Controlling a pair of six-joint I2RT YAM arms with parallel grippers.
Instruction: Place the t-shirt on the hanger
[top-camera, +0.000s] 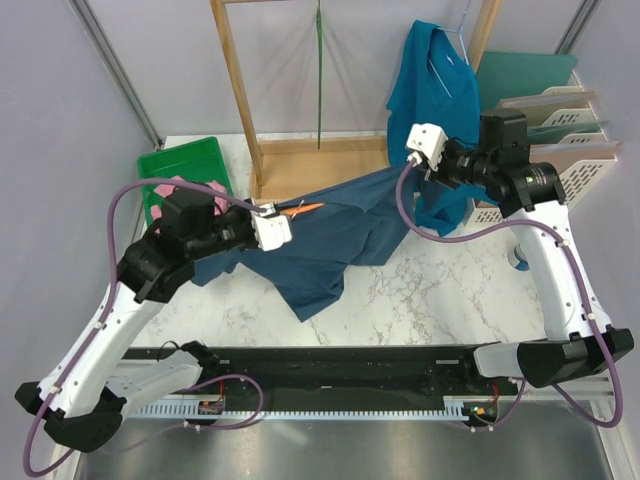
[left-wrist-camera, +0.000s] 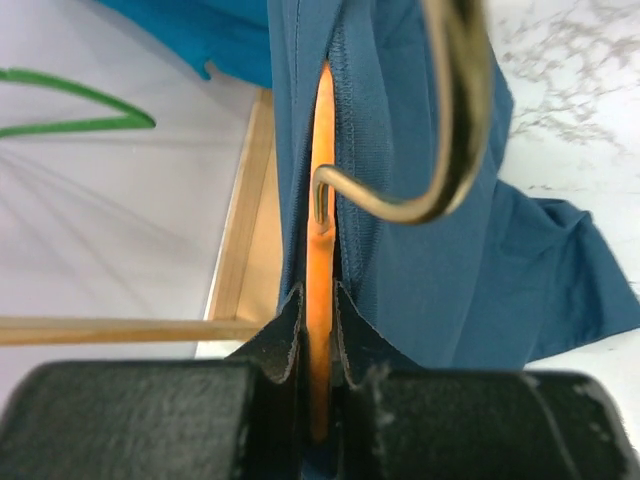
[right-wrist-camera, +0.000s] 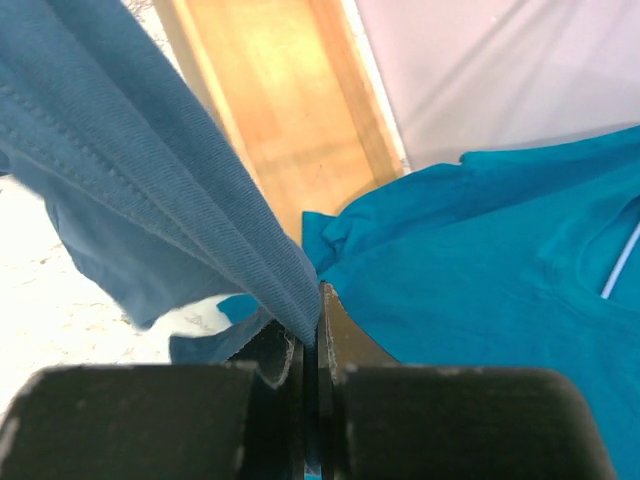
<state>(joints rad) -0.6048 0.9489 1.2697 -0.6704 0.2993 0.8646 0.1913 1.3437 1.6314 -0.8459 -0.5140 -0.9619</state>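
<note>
The navy t-shirt (top-camera: 335, 235) is stretched above the table between my two grippers, its lower part sagging onto the marble. The orange hanger (top-camera: 308, 208) pokes out at the shirt's left end; most of it is hidden in the cloth. My left gripper (top-camera: 283, 222) is shut on the orange hanger (left-wrist-camera: 320, 300) where it passes through the shirt's neck (left-wrist-camera: 400, 200); the metal hook (left-wrist-camera: 455, 120) curves just beyond. My right gripper (top-camera: 410, 155) is shut on a ribbed edge of the t-shirt (right-wrist-camera: 200, 210) and holds it up at the far right.
A wooden rack (top-camera: 255, 150) stands at the back with a thin green hanger (top-camera: 318, 70) on it. A teal shirt (top-camera: 435, 90) hangs at the back right, right behind my right gripper. A green bin (top-camera: 185, 165) with a pink garment sits far left. File trays (top-camera: 560, 130) stand far right.
</note>
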